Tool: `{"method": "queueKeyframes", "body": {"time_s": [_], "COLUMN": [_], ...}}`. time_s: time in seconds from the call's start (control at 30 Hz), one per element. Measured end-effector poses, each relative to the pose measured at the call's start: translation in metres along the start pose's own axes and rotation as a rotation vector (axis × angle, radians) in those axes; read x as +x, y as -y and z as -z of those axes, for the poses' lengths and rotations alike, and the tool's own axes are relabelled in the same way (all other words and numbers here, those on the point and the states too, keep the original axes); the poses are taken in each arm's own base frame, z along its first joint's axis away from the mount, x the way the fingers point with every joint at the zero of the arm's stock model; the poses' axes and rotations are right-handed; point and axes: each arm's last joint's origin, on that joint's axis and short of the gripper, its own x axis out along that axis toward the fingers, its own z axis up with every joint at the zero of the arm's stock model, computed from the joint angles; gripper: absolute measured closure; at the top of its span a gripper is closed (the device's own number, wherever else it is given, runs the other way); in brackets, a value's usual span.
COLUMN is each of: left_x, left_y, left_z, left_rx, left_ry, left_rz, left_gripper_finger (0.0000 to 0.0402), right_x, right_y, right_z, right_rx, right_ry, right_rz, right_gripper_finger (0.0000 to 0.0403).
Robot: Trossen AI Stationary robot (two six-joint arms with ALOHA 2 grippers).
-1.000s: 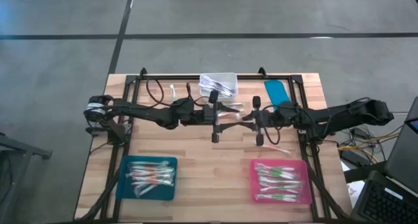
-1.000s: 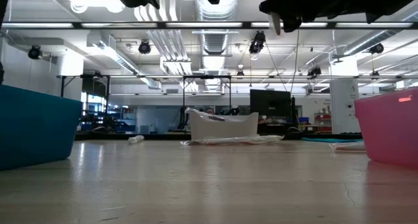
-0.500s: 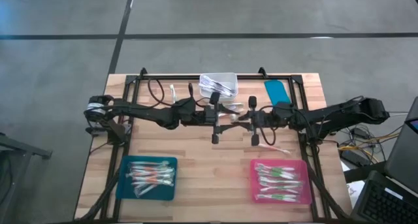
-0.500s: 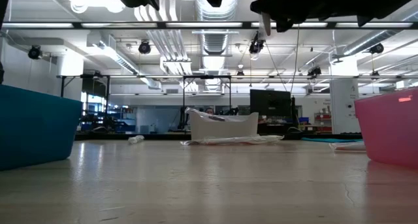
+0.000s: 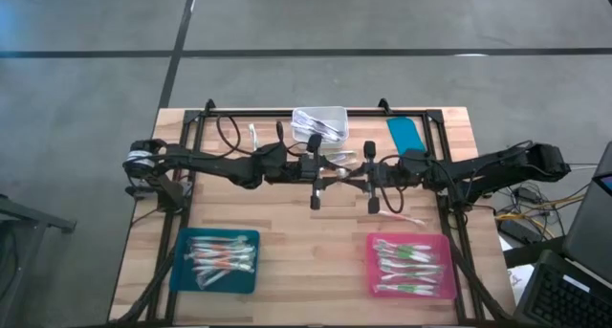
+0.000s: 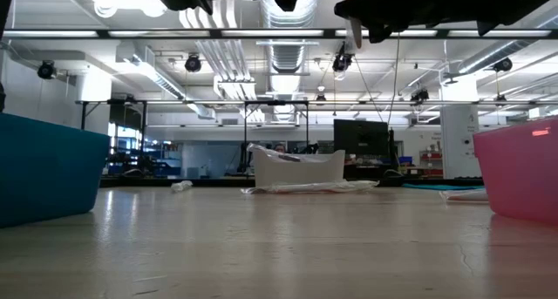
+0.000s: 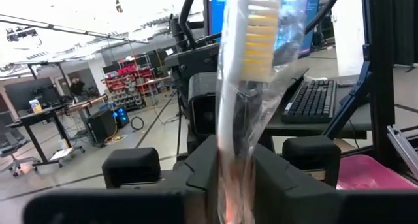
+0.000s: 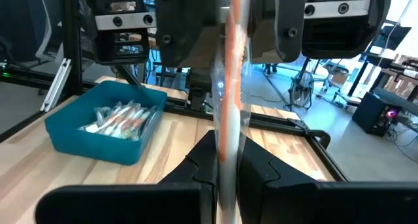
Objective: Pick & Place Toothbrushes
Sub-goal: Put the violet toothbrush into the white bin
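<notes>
Teal comes first at the near-left of the wooden table [image 5: 287,223]: a teal tray [image 5: 215,261] filled with wrapped toothbrushes [image 5: 222,258], whitish sticks with orange accents; no print on the wrappers can be read. Above the middle of the table the two dark arms meet tip to tip. The left gripper [image 5: 337,172] reaches in from the left, and in its wrist view its fingers [image 7: 202,165] are pressed against a wrapped toothbrush [image 7: 245,87] with a white handle and yellow bristles, standing up between them in clear film. The same toothbrush runs across to the right gripper [image 5: 359,173], whose fingers [image 8: 255,162] are pinched tight on it; in the right wrist view it shows as an orange and clear stick [image 8: 230,100] rising between them, with the left arm's wrist just behind it. Both grippers thus hold the one toothbrush well above the tabletop. At the far edge behind them stands a small white bin [image 5: 319,123] with a few wrapped pieces inside, and to its right lies a flat teal lid [image 5: 405,134]. A loose toothbrush [image 5: 402,216] lies on the wood just below the right arm. At the near-right a pink tray [image 5: 411,267] holds toothbrushes with green accents [image 5: 406,264]. No brand or writing is legible anywhere.
</notes>
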Motion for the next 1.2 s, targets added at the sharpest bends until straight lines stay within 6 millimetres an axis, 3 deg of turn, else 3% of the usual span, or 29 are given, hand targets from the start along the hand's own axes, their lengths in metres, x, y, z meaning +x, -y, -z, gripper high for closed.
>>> {"method": "queueKeyframes", "body": {"time_s": [0.23,0.53,0.77,0.97,1.2], "left_x": [0.0,0.0,0.0,-0.005,-0.042], "left_y": [0.0,0.0,0.002,0.0,-0.007], "left_z": [0.0,0.0,0.004,0.005,-0.018], "left_rx": [-0.019,-0.023,-0.026,-0.027,-0.059], "left_ry": [0.001,-0.004,-0.045,-0.142,-0.418], "left_rz": [0.002,0.003,0.007,-0.041,-0.098], "left_gripper_finger": [0.0375,0.0356,0.0375,0.0354,0.0375], "right_x": [0.0,0.0,-0.003,-0.016,-0.046], "right_y": [0.0,0.0,0.001,0.0,0.002], "right_z": [0.0,0.0,-0.003,-0.003,-0.001], "right_rx": [-0.01,0.036,0.118,0.137,0.174], "right_ry": [0.0,-0.003,0.007,-0.075,-0.246], "right_rz": [0.0,0.001,0.003,-0.005,0.077], "right_gripper_finger": [0.0381,0.0362,0.0314,0.0256,0.0201]}}
